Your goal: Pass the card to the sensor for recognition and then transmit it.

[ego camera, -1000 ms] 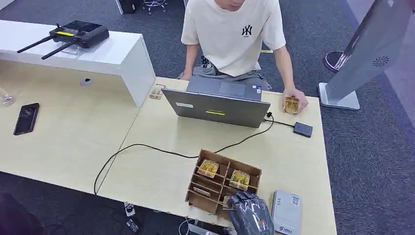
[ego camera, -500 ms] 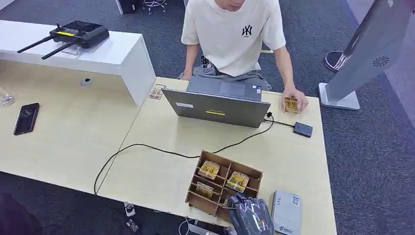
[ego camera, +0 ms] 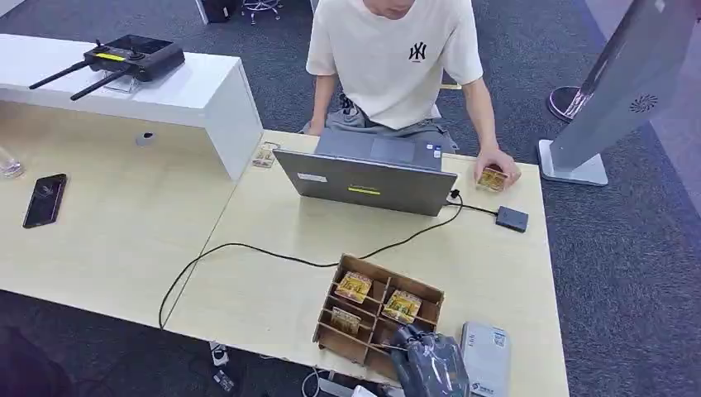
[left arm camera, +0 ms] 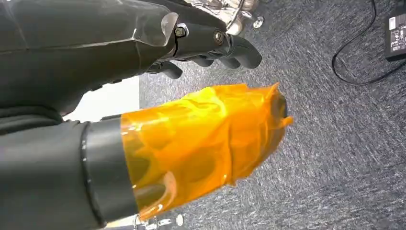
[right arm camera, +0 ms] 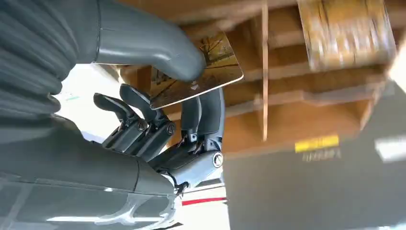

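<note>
Nearest the robot, the right hand (ego camera: 430, 364) sits at the table's near edge, over the front right corner of the wooden divided box (ego camera: 379, 308). In the right wrist view the thumb (right arm camera: 158, 50) and a dark finger pinch a card (right arm camera: 201, 72) with a golden picture on it, so this hand holds the card, which appears to be clear of the compartments. The left hand (left arm camera: 201, 45) hangs over grey carpet with its fingers open and empty; its thumb is wrapped in orange tape.

Just beside the right hand lies the flat white reader (ego camera: 486, 357), which is probably the sensor. The step in hand looks like the pick-up, just finished. The next move calls for carrying the card sideways over the reader and holding it flat and close to its face.

More cards (ego camera: 402, 304) rest in the box's farther compartments. Beyond them stand a grey laptop (ego camera: 366, 184) and its black cable (ego camera: 248, 246). Across the table a person's hand (ego camera: 498, 169) rests on another card, likely where this one goes afterwards.
</note>
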Available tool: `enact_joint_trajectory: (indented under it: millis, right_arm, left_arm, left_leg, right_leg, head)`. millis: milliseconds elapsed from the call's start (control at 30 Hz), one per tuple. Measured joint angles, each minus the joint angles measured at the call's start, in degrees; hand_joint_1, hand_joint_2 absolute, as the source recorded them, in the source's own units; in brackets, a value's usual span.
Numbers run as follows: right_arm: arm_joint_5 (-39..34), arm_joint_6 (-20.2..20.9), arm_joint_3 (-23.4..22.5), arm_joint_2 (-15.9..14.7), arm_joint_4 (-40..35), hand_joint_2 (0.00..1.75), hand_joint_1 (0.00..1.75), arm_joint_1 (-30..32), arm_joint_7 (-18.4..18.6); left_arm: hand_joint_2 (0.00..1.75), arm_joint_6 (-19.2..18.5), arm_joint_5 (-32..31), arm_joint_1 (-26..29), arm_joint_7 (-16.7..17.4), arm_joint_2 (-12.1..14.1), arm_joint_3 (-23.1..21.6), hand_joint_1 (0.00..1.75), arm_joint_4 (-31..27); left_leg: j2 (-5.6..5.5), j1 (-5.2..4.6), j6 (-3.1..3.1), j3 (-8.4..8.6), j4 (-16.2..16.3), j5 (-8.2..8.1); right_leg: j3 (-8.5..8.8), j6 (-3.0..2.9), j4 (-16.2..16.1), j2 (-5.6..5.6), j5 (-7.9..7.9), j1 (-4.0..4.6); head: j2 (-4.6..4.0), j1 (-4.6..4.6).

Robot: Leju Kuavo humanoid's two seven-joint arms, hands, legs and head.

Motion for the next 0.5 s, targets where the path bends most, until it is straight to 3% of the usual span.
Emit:
enact_joint_trajectory:
  millis: [200, 500]
  right_arm:
    - [-7.17, -5.77, -1.46, -1.68, -10.23, 1.75, 1.75, 2.55, -1.53]
    - [-11.19, -7.38, -2.38, -3.39, -18.77, 1.75, 1.75, 5.28, -3.08]
  left_arm:
    - [0.00, 0.83, 1.03, 0.87, -0.83, -0.02, 0.39, 0.00, 0.26]
    - [0.00, 0.81, 1.31, 1.07, -1.40, -0.31, 1.49, 0.00, 0.35]
  left_leg:
    - [0.00, 0.00, 0.02, -0.01, 0.00, -0.02]
    - [0.00, 0.00, 0.03, -0.01, 0.00, -0.02]
  right_leg:
    - [-0.02, 0.01, -0.02, 0.00, -0.01, 0.00]
    - [0.00, 0.01, -0.01, -0.01, 0.00, 0.00]
  head:
    - [0.00, 0.02]
    - [0.00, 0.02]
